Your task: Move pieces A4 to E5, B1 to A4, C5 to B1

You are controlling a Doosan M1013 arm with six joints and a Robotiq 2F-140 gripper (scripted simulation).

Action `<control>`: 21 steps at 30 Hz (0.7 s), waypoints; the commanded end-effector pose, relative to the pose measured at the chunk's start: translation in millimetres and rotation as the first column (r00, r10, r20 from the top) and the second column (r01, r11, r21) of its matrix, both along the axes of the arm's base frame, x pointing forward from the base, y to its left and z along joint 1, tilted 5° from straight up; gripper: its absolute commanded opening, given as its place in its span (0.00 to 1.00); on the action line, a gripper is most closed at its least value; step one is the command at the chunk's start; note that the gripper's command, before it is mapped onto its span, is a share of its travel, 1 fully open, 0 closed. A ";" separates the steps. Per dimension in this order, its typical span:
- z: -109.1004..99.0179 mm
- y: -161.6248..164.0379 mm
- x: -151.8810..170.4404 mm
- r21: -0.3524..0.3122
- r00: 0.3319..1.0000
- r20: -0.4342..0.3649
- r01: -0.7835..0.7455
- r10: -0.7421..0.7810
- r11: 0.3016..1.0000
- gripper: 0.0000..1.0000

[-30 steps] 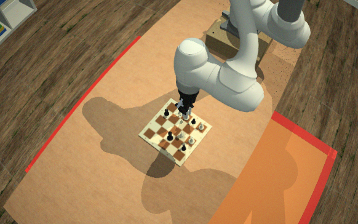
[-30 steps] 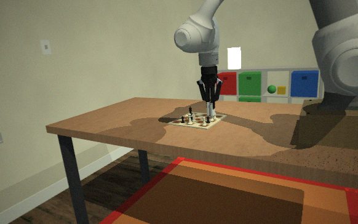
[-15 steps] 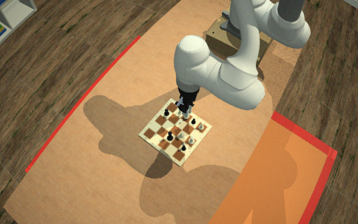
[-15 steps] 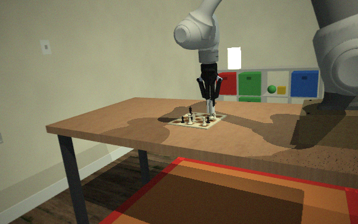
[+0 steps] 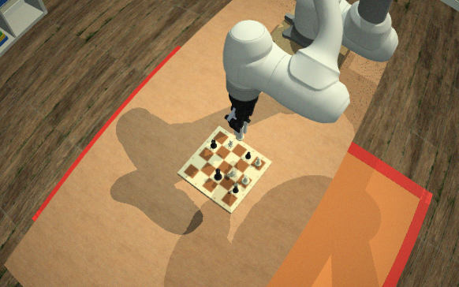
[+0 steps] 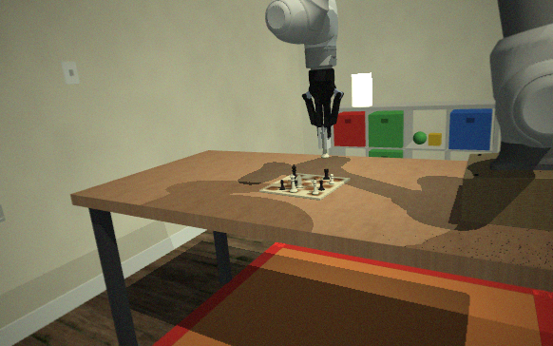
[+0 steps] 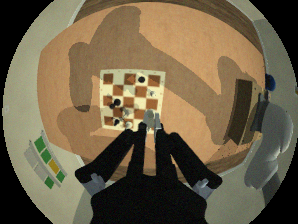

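A wooden table (image 6: pixel 200 190) fills the middle of the exterior view, standing on dark legs over a plank floor, with a red-edged orange zone (image 6: pixel 380 304) in the lower right of the frame. The white arm (image 5: pixel 300 71) enters from the upper right of the top view and bends down toward the centre of the frame. Against the back wall, right of centre in the exterior view, a shelf unit (image 6: pixel 448 128) holds a red bin (image 6: pixel 350 128), a green bin (image 6: pixel 386 128) and a blue bin (image 6: pixel 470 128). The small chessboard (image 5: pixel 197 162) lies flat near the middle of the table, carrying several black and white pieces that stand upright. The black gripper (image 6: pixel 324 127) hangs vertically above the board's far edge, well clear of the table top; its jaws are closed on a white piece (image 6: pixel 325 153), whose base shows below the fingertips, lifted off the board. In the top view the white piece appears at the board's upper corner, beneath the gripper (image 5: pixel 239 132). In the wrist view the fingers converge on the white piece (image 7: pixel 153 121) at the board's lower right edge. The board's edge letters are too small to read.
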State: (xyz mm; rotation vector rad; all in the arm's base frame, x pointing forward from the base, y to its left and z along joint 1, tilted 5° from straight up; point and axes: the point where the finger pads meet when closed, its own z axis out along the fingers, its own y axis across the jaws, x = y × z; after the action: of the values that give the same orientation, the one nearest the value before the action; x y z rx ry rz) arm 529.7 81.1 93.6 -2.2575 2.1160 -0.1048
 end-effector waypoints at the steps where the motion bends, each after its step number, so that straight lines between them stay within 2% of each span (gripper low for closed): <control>1: 4.9 0.1 -0.4 0.000 1.000 0.000 0.000 0.000 1.000 0.00; 12: 5.7 -0.1 1.3 0.000 1.000 0.000 0.000 0.000 1.000 0.00; 14: 9.8 -4.0 32.0 0.000 1.000 0.000 0.000 0.000 1.000 0.00; 16: 15.2 -13.3 88.9 0.000 1.000 0.000 -0.001 0.001 1.000 0.00; 17: 15.6 -13.8 92.0 0.000 1.000 0.000 -0.001 0.001 1.000 0.00; 18: 17.2 -19.5 120.0 0.000 1.000 0.000 -0.002 0.002 1.000 0.00; 19: 17.2 -19.5 120.0 0.000 1.000 0.000 -0.002 0.002 1.000 0.00; 21: 18.0 -26.3 149.2 0.000 1.000 0.000 -0.002 0.002 1.000 0.00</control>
State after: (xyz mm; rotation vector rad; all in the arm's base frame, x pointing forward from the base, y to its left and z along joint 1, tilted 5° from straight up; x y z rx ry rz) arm 647.6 60.4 111.2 -2.2571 2.1132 -0.1103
